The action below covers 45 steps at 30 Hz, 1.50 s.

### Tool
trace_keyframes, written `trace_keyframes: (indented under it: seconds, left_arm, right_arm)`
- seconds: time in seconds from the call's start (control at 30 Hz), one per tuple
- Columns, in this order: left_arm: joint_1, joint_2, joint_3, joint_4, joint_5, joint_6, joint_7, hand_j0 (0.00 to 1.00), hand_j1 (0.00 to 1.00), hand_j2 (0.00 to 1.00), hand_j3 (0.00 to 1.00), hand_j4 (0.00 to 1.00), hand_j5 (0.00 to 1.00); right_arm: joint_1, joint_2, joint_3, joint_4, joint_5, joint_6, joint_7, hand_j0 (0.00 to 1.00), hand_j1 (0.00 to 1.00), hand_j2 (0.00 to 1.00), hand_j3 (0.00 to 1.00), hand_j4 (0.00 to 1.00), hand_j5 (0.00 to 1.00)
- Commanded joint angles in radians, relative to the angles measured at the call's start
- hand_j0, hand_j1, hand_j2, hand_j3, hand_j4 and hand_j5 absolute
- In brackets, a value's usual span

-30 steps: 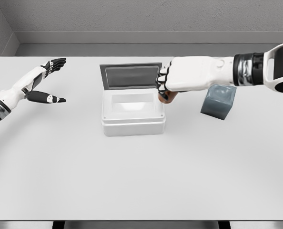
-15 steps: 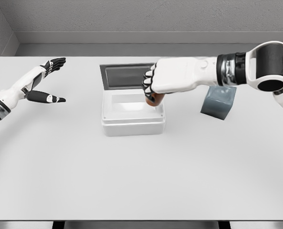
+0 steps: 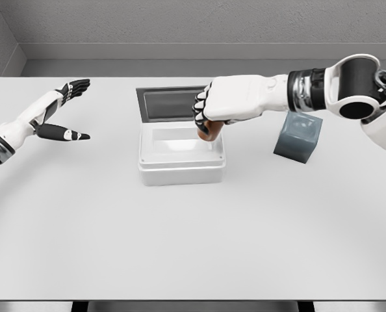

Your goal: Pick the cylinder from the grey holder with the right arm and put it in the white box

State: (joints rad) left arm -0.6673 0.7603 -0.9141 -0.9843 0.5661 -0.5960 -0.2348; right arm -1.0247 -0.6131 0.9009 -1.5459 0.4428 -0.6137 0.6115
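My right hand [image 3: 205,117] hangs over the right side of the white box [image 3: 181,168], fingers curled around a brown cylinder [image 3: 210,130] whose lower end pokes out below the fist, inside the box's rim. The box's dark grey lid [image 3: 173,103] stands open behind it. The grey holder [image 3: 298,138] sits tilted on the table to the right, under my right forearm. My left hand [image 3: 66,110] rests at the far left with its fingers spread, holding nothing.
The white table [image 3: 193,240] stretches wide in front of the box. A grey wall runs along the table's far edge.
My right hand carried the cylinder leftwards from the box's right rim to over the box's interior, then its wrist turned so the cylinder now hangs more upright.
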Motion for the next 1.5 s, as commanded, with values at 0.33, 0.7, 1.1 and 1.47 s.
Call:
trace_keyframes:
  seconds: [0.33, 0.7, 1.1, 1.47]
  left_arm:
    - [0.0, 0.001, 0.001, -0.001, 0.006, -0.004, 0.0, 1.0, 1.0, 1.0, 1.0, 1.0, 1.0]
    - [0.002, 0.001, 0.003, -0.001, 0.006, -0.007, 0.0, 1.0, 1.0, 1.0, 1.0, 1.0, 1.0]
    - [0.003, 0.002, 0.003, -0.001, 0.006, -0.011, 0.0, 1.0, 1.0, 1.0, 1.0, 1.0, 1.0]
    - [-0.054, -0.078, 0.0, -0.066, 0.006, 0.056, -0.066, 0.98, 0.98, 0.98, 0.98, 0.98, 0.98]
  right_arm:
    - [0.0, 0.022, 0.007, 0.046, 0.014, 0.003, -0.001, 0.43, 0.43, 0.43, 0.43, 0.43, 0.43]
    - [-0.002, 0.03, 0.016, 0.05, 0.028, 0.003, -0.001, 1.0, 1.0, 1.0, 1.0, 1.0, 1.0]
    - [0.037, -0.119, -0.082, 0.041, 0.019, 0.003, -0.001, 1.0, 1.0, 1.0, 1.0, 1.0, 1.0]
    - [0.324, -0.298, -0.433, 0.055, 0.019, 0.003, -0.001, 1.0, 1.0, 1.0, 1.0, 1.0, 1.0]
